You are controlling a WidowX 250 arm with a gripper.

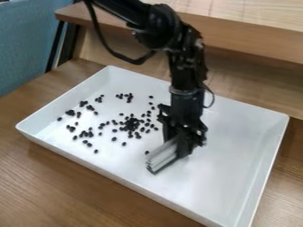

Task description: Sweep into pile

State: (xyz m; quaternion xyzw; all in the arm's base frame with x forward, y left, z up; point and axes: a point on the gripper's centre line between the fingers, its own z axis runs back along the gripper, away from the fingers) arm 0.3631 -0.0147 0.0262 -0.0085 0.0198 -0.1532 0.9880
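While dark beans [131,124] are left strewn across a white tray [237,146], a ribbed bar [163,156] is held beside them

Where the tray is set down on a wood-grained tabletop [71,195], its left half is dotted with the small beans. They are gathered most thickly in a loose cluster toward the middle of the tray; smaller groups and single beans are spread to the left and above. One stray is found just beside the bar's left side.

The black robot arm [161,26] is seen entering from the top edge, with its tool [182,146] hung low over the tray, to the right of the cluster. The pale bar is pinched in the tool and tilted, its free end pointed down and toward the lower left. Whether that end is pressed on the tray floor cannot be told.

Behind the tray, a wooden ledge [248,40] is seen, with blue fabric [24,40] at the upper left.

The sweeping step seems to be in hand, with a partial pile formed and the outlying beans not yet brought in. For the next move, the bar would need to be set low behind the outliers and drawn toward the cluster, gently, so that the gathered beans are not scattered again.
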